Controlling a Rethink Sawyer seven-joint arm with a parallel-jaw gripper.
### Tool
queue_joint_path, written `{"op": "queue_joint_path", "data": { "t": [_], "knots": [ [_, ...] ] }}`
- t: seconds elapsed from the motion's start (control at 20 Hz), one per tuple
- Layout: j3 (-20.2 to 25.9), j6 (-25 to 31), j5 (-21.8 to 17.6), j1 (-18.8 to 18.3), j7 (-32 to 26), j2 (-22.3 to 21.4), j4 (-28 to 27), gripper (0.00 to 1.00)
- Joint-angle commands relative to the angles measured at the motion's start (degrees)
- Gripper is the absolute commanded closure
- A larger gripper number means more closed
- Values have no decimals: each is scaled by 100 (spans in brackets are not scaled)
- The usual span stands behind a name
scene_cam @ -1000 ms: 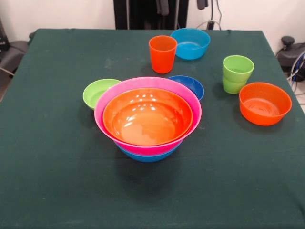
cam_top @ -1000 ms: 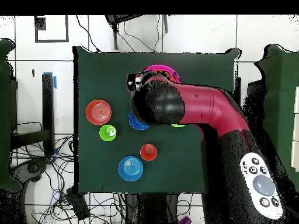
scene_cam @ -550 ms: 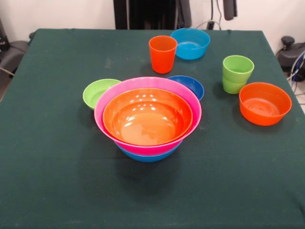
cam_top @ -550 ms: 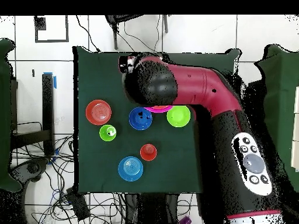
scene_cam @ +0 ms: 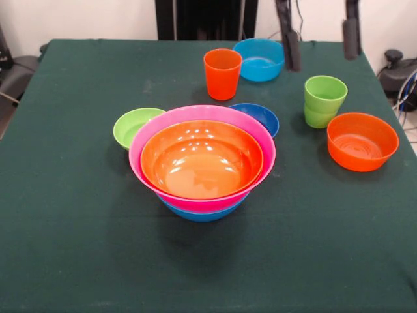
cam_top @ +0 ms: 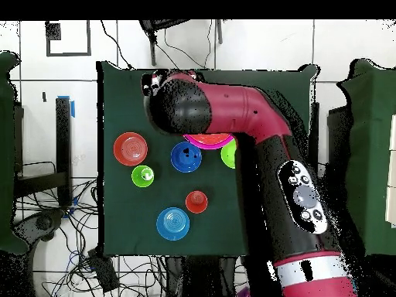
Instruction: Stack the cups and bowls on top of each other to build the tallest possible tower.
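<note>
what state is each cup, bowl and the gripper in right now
large plastic bowl pile: orange in pink in blue, upright
orange plastic cup: upright, empty
lime green plastic cups: nested, upright
small orange bowl: upright, empty
light blue bowl: upright, empty
gripper: fingers open, holding nothing

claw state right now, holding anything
Claw: open and empty, fingers spread wide, hanging near the table's front edge.

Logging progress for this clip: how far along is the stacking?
Done: the tower has an orange bowl nested in a pink one over a blue one. In hand: nothing; the gripper hangs open and empty near the table's front edge. Left: orange cup, green cups, and four small bowls loose on the table.
</note>
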Motion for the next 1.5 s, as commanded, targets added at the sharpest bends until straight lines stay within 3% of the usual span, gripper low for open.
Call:
{"op": "queue_joint_path", "data": {
  "t": [0.05,0.45,0.7,1.0,1.3,1.5],
  "knots": [
    [-458,-467,-72,366,1211,357,363,0],
    [-575,-348,-133,379,1062,184,516,0],
    [-740,-466,-347,509,894,254,158,0],
    [-702,-389,-337,311,621,14,-12,0],
    [-664,-337,-476,249,278,125,-591,0],
    [-681,-418,-517,231,273,84,-567,0]
  ]
}}
